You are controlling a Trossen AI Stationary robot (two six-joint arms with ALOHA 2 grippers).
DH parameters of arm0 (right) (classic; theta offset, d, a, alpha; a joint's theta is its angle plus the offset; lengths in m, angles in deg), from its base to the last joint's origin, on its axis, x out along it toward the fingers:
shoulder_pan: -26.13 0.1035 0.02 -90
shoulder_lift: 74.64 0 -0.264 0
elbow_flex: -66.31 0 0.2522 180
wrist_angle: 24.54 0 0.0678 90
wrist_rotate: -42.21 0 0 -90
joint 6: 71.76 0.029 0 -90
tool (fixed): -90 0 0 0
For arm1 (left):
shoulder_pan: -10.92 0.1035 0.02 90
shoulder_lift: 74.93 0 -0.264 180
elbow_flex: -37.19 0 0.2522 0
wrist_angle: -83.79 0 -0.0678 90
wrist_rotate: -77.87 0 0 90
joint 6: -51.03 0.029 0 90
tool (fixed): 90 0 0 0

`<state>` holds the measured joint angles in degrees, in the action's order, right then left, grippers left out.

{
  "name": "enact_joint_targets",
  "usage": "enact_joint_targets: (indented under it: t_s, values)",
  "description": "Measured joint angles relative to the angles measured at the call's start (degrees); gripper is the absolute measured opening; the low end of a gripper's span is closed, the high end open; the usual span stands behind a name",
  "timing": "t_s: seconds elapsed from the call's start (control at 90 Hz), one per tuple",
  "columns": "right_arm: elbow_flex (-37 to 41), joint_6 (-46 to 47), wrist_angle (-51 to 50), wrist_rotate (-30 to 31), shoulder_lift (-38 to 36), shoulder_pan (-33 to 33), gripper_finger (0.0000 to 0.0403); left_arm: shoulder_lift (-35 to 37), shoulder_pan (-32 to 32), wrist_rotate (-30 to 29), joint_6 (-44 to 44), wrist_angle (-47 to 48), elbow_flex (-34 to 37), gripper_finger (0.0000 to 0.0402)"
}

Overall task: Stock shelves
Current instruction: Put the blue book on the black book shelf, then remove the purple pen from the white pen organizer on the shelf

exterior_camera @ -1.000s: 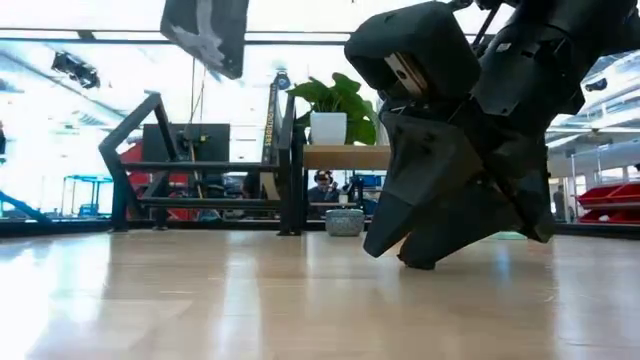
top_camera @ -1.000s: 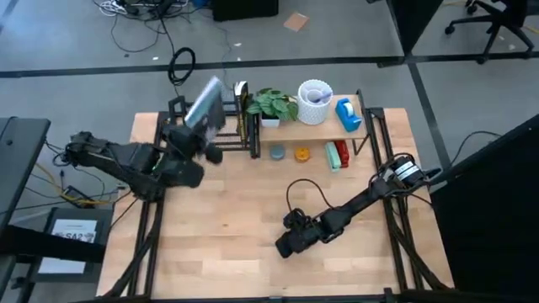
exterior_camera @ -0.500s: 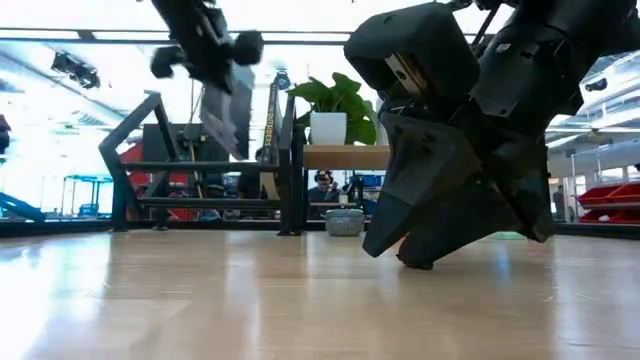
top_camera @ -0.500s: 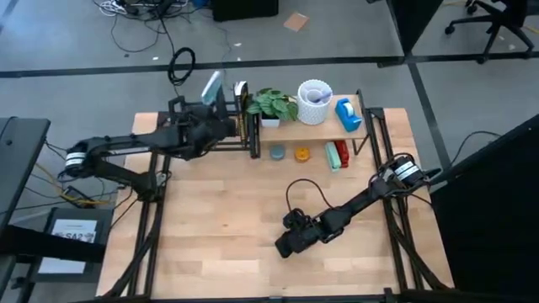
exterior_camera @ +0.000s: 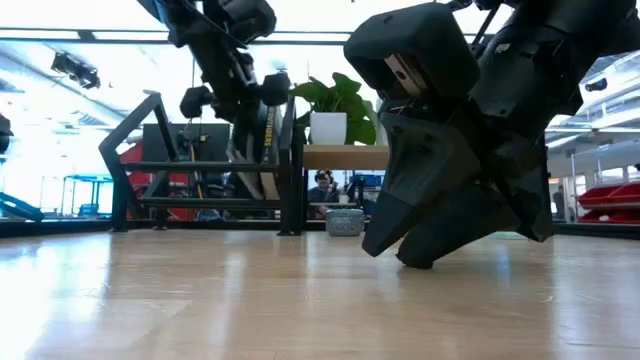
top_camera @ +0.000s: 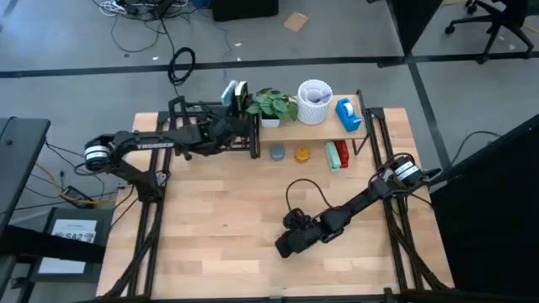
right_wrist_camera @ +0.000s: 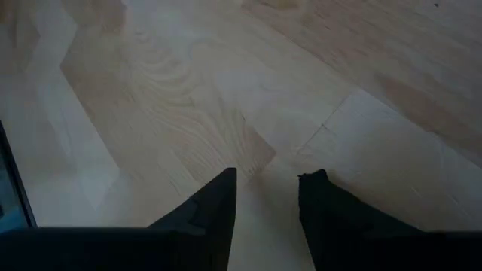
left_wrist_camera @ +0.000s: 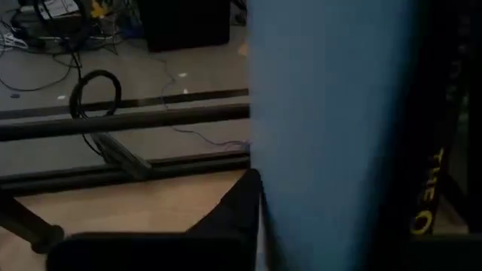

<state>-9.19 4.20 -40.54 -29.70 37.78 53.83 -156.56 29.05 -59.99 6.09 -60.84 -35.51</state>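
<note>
A flat, thin item with a pale blue face [left_wrist_camera: 331, 128], most likely a book, is held by the left gripper [top_camera: 229, 126] at the upper left of the high view, over the black rod rack [top_camera: 189, 126]. The fingers are closed on its edge; one dark finger [left_wrist_camera: 233, 211] is seen pressed against the blue face in the left wrist view. Its upper edge [top_camera: 229, 91] stands just beside a dark volume with yellow lettering [left_wrist_camera: 429, 188] already in the rack.

The item is judged to be stiff, fairly light and smooth-faced, so slipping between the pads is possible. A grip near the middle of one long edge is advised, so that it hangs upright and does not swing.

To the right of the rack, at upper centre, the plank shelf [top_camera: 290, 130] carries a potted plant [top_camera: 271, 105], a white cup [top_camera: 314, 101] and a blue object [top_camera: 347, 114].

The right gripper [top_camera: 290, 242] rests on the tabletop [top_camera: 219, 227] at lower centre, well apart from both shelves. Its fingers [right_wrist_camera: 215, 207] are slightly parted and nothing is held.
</note>
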Motion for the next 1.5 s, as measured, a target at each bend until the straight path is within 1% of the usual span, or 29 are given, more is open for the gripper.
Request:
enact_joint_targets:
  t_s: [0.189, 0.322, 0.478, 0.622, 0.856, 1.022, 1.144, 1.256, 1.3, 1.411, 1.5]
  values:
    - [0.0, -0.1, 0.0, 0.9, 0.0, 0.0, 0.0114, 0.3, 0.0, 1.4, -0.1, -1.6, 0.0, 0.0092]
    - [0.0, -0.1, 0.0, 1.0, 0.0, 0.0, 0.0114, 0.6, 0.0, 5.0, 1.4, -5.6, 0.0, 0.0129]
    - [0.0, -0.1, 0.0, 1.0, 0.0, 0.0, 0.0114, 1.2, 0.1, 8.3, 5.0, -9.9, 0.0, 0.0150]
    - [0.0, -0.1, 0.0, 1.0, 0.0, 0.0, 0.0114, 2.4, 0.0, 9.4, 5.8, -11.3, 0.0, 0.0152]
    - [0.0, -0.1, 0.0, 1.3, 0.0, 0.1, 0.0114, 5.3, 0.0, 9.4, 6.0, -12.7, -0.1, 0.0152]
    - [0.0, -0.1, 0.2, 1.5, 0.0, 0.1, 0.0114, 6.2, -0.3, 9.7, 9.6, -12.9, -0.1, 0.0152]
    - [0.0, -0.1, 0.3, 1.7, 0.0, 0.3, 0.0114, 7.9, -1.0, 10.0, 14.9, -13.1, -0.1, 0.0152]
    - [0.0, -0.1, 0.4, 1.9, 0.0, 0.3, 0.0114, 10.6, -2.5, 10.0, 24.9, -12.6, -0.1, 0.0151]
    - [0.0, -0.1, 0.4, 1.9, 0.0, 0.3, 0.0114, 11.9, -3.4, 9.8, 27.7, -11.7, -0.1, 0.0147]
    - [0.0, -0.2, 0.4, 2.0, 0.0, 0.3, 0.0114, 15.1, -5.9, 7.8, 30.3, -8.5, -0.1, 0.0130]
    - [0.0, -0.2, 0.5, 2.5, 0.0, 0.4, 0.0114, 18.1, -8.7, 7.3, 32.2, -6.6, -0.1, 0.0115]
